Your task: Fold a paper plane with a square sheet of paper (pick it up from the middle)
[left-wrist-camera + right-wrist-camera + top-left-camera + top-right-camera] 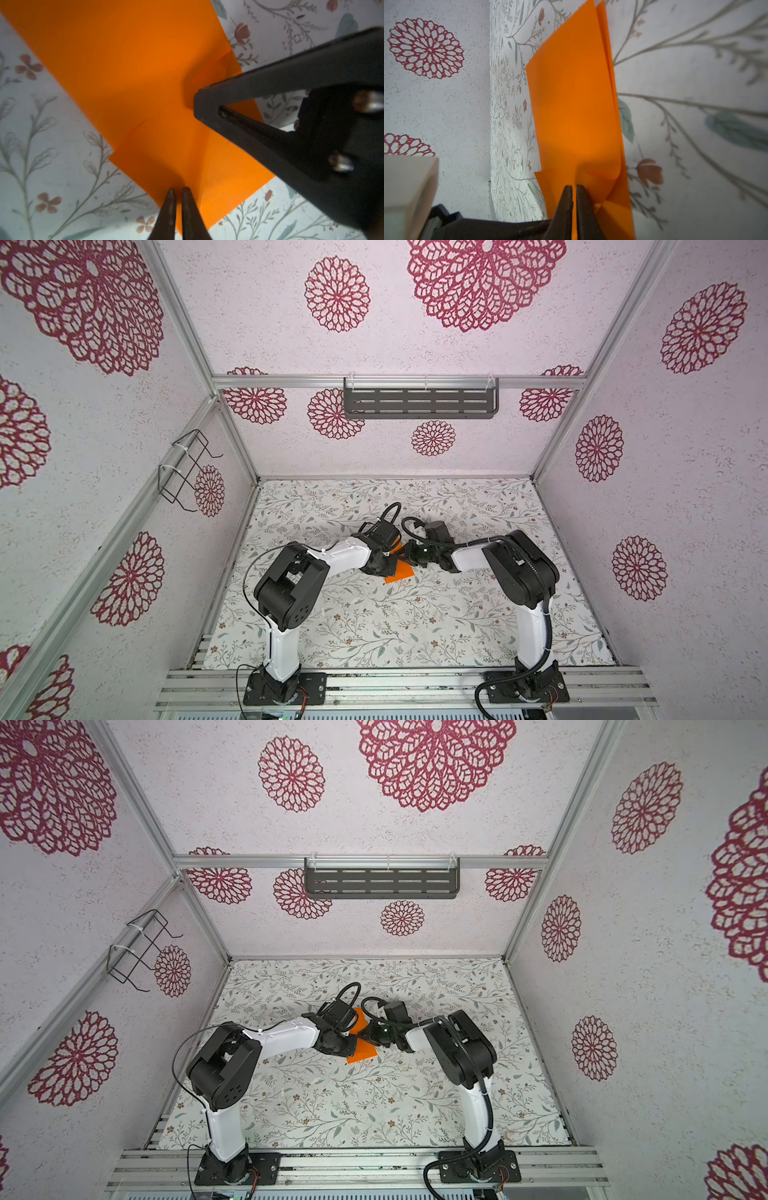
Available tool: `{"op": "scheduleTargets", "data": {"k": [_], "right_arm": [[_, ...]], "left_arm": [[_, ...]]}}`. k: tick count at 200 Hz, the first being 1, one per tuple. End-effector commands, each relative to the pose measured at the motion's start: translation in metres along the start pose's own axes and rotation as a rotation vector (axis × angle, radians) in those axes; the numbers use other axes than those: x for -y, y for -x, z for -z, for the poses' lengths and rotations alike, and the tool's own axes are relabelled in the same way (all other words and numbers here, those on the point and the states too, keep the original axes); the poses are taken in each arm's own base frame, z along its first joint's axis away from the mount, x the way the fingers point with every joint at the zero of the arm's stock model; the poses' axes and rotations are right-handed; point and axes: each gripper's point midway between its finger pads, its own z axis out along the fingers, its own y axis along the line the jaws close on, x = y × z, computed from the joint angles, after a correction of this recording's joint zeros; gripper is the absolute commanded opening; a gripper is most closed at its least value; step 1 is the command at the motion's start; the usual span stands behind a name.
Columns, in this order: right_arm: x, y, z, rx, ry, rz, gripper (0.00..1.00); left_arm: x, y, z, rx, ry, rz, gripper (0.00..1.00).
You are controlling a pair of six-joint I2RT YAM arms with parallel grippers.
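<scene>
Square sheet of paper (135, 72) merely doubled over, no dart formed; right tool (574, 187) clenched on it; left tool (178, 190) closed, hold unclear.

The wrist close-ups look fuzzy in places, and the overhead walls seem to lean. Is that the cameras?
Left wrist view: the right gripper is a dark, out-of-focus mass, shadowing the orange paper beside it; right wrist view: the near table print is smeared, the far wall crisp; both top views: the frame rails splay outward, likely wide-lens distortion.
</scene>
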Motion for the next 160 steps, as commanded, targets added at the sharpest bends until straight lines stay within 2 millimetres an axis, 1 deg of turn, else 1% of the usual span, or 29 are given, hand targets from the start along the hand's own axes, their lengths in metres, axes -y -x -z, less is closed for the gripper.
{"op": "scheduleTargets", "data": {"k": [1,29,47,71,102,160], "right_arm": [[0.027,-0.005,-0.001,-0.003,-0.073,-0.056,0.12],[0.030,-0.005,-0.001,-0.004,-0.088,-0.067,0.12],[0.034,-0.005,-0.001,-0.004,-0.093,-0.081,0.12],[0.036,-0.007,-0.002,-0.009,-0.093,-0.093,0.12],[0.036,-0.007,-0.002,-0.009,-0.095,-0.093,0.12],[0.038,-0.007,-0.002,-0.013,-0.099,-0.096,0.12]], "left_arm": [[0.001,0.002,0.014,0.021,0.017,-0.034,0.12],[0.010,0.009,0.027,0.058,0.011,-0.059,0.13],[0.016,0.009,0.031,0.065,-0.009,-0.075,0.14],[0.018,0.002,0.023,0.042,-0.003,-0.097,0.13],[0.014,-0.008,0.013,-0.001,0.033,-0.115,0.09],[0.011,-0.014,0.004,-0.037,0.052,-0.127,0.08]]}}
